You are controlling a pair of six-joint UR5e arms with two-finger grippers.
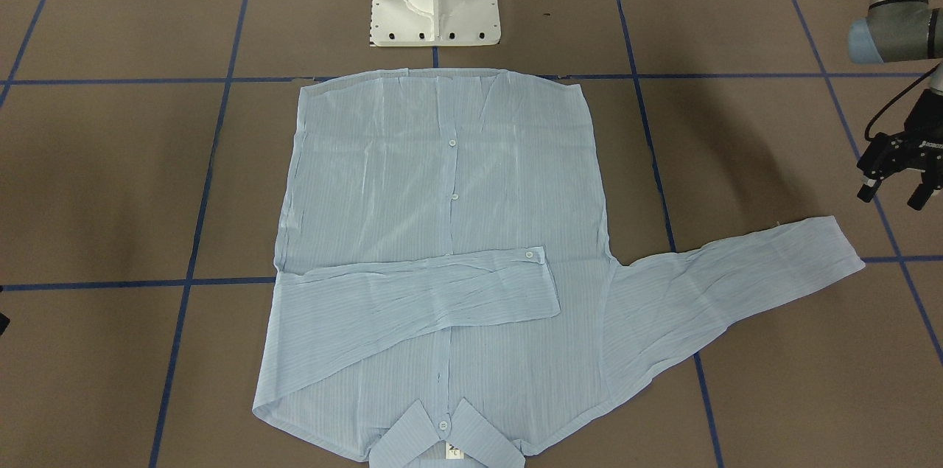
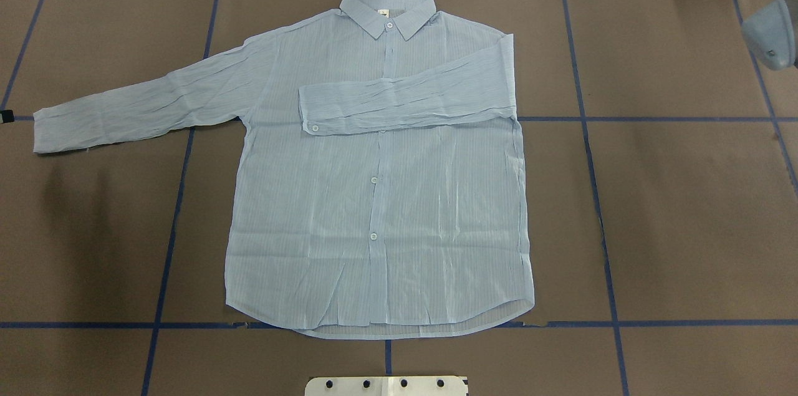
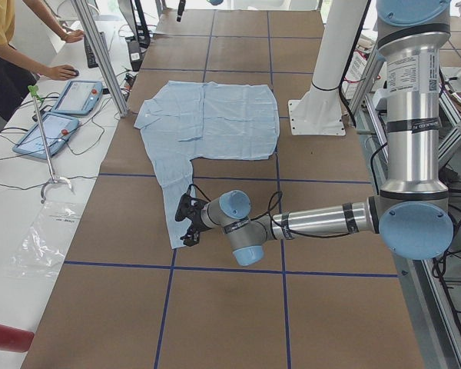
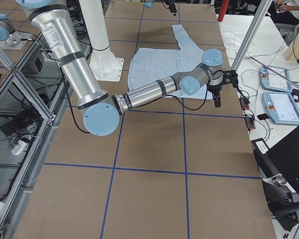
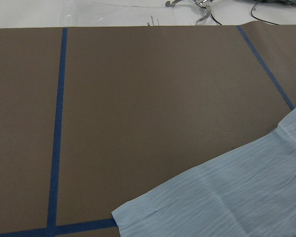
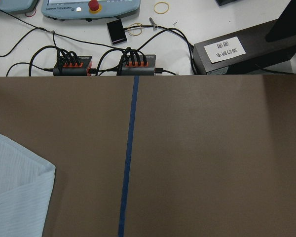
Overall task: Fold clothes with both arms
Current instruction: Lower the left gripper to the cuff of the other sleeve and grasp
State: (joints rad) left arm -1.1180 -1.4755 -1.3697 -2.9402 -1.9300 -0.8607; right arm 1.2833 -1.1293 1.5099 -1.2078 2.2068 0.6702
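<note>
The left gripper, fingers wide, hangs near the spread sleeve; it should pinch the cuff squarely. State of the right gripper: open.

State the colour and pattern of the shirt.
Pale blue, finely striped; the shirt shows best in the overhead view.

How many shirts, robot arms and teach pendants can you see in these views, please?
Shirt: 1
Arms: 2, the left arm and the right arm
Pendants: 2
Total: 5
</note>
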